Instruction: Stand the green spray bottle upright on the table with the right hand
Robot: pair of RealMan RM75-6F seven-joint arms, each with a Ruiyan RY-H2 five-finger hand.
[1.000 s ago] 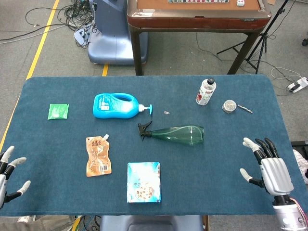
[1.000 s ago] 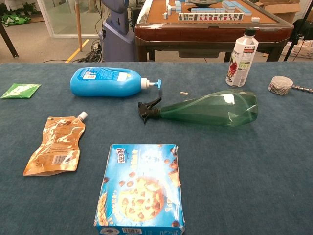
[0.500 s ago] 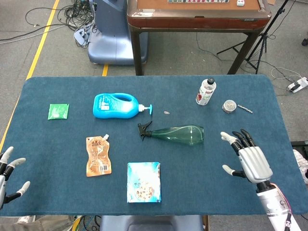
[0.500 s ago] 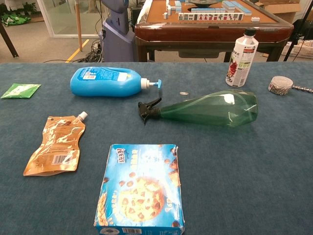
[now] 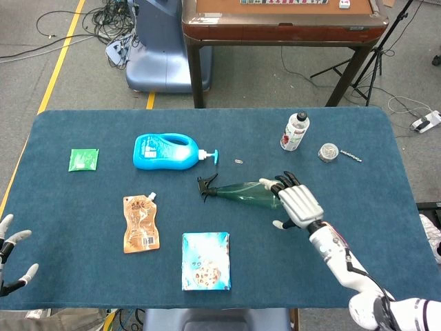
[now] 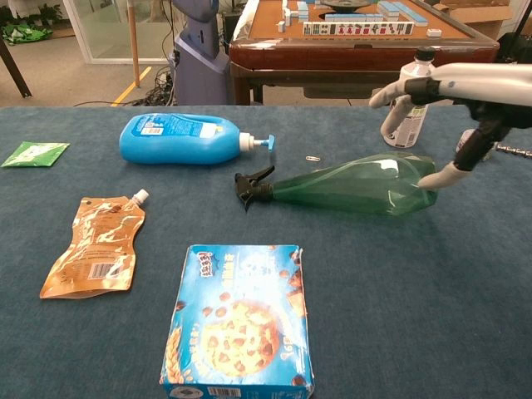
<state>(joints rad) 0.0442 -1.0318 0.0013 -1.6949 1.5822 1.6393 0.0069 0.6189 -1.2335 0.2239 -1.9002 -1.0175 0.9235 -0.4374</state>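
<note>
The green spray bottle (image 5: pixel 241 191) (image 6: pixel 349 189) lies on its side near the middle of the blue table, its black trigger nozzle pointing left. My right hand (image 5: pixel 298 202) (image 6: pixel 465 91) hovers over the bottle's wide base end with its fingers spread and nothing held. In the chest view the thumb tip reaches down beside the base; I cannot tell whether it touches. My left hand (image 5: pixel 8 255) stays open at the table's near left edge, far from the bottle.
A blue pump bottle (image 5: pixel 165 151) lies behind the nozzle. A cookie box (image 5: pixel 205 261) and an orange pouch (image 5: pixel 140 223) lie in front left. A white bottle (image 5: pixel 295 131) and a tape roll (image 5: pixel 329 152) stand at the back right, a green packet (image 5: pixel 83 159) far left.
My right hand has swept from the table's near right edge leftward and forward, now over the bottle's base. The bottle lies where it was. The left hand has barely shifted.
</note>
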